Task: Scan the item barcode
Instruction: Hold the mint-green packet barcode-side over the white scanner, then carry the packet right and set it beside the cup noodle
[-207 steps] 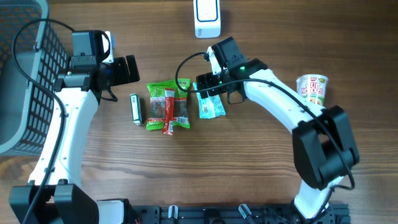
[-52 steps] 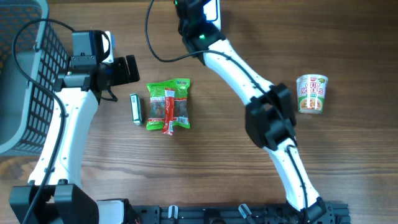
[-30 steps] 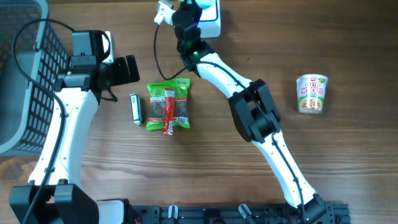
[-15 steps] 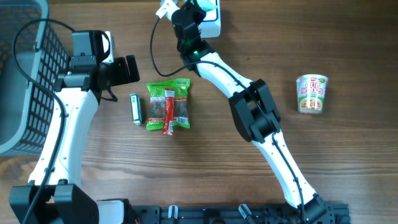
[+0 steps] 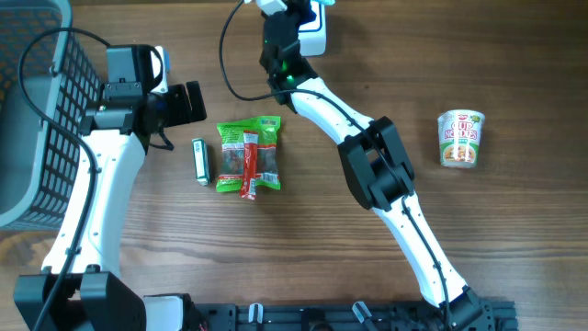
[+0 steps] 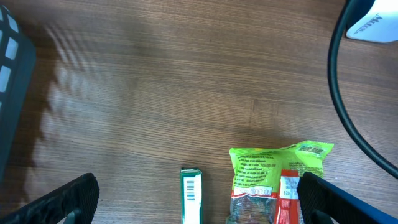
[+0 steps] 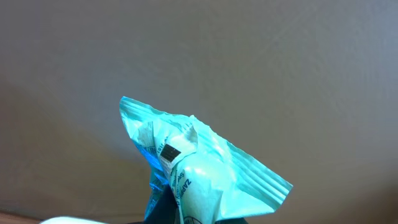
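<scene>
Wooden table (image 5: 367, 276) seen from above, with two white robot arms reaching over it. At 12 o'clock, against the far edge, sits a white scanner (image 5: 312, 35). The right arm stretches from 5 o'clock up to it, and the right gripper (image 5: 276, 11) sits at the top edge just beside the scanner. A black cable (image 5: 225, 64) loops down from that wrist.

The right wrist camera shows a teal packet (image 7: 199, 168) clamped in the right gripper, whose jaws are pinched tight on its lower end. The packet stands crumpled and tilted, one sealed edge pointing toward 4 o'clock. A small black-and-white barcode (image 7: 169, 151) shows on its left side. Behind it is only a plain, blurred grey-brown background. From above, the packet itself cannot be made out.

At 9 o'clock, a dark mesh basket (image 5: 37, 138) sits at the table's left edge. The left gripper (image 5: 188, 103) hangs beside it at about 10 o'clock, jaws spread wide and holding nothing.

Near the centre lies a green snack bag (image 5: 262, 138) with a red stick packet (image 5: 250, 170) on top of it. A slim green-and-white pack (image 5: 200, 161) lies just beside them toward 9 o'clock. A noodle cup (image 5: 460, 138) stands well apart at 3 o'clock.
</scene>
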Action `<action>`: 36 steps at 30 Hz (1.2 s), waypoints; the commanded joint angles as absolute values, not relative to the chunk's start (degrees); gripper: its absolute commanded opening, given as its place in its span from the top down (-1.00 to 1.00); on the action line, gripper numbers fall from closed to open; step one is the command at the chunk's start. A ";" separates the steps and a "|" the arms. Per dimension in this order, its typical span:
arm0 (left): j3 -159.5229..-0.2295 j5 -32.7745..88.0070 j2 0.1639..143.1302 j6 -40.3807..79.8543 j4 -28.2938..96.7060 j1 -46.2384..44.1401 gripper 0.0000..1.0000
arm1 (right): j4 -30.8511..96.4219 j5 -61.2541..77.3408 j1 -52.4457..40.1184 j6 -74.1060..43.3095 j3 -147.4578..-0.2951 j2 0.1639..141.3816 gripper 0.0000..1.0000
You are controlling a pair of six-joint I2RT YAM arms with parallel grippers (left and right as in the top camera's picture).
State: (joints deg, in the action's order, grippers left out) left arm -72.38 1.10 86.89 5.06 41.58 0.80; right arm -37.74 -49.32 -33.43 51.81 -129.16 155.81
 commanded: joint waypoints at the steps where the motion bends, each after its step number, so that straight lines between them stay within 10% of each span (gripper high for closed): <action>1: -72.55 0.54 87.00 4.97 41.43 0.84 -1.00 | -33.04 -51.68 -33.15 44.60 -129.88 156.16 0.91; 7: -72.55 0.54 87.00 4.99 41.45 0.84 -1.00 | -24.45 -51.68 -33.04 30.83 -129.88 156.16 0.91; 23: -72.55 0.54 87.00 4.97 41.45 0.84 -1.00 | -23.68 -52.58 -32.25 40.36 -129.91 146.93 0.92; 36: -72.53 0.54 87.00 4.97 41.45 0.84 -1.00 | 44.71 -19.00 -29.89 7.20 -129.91 122.76 0.92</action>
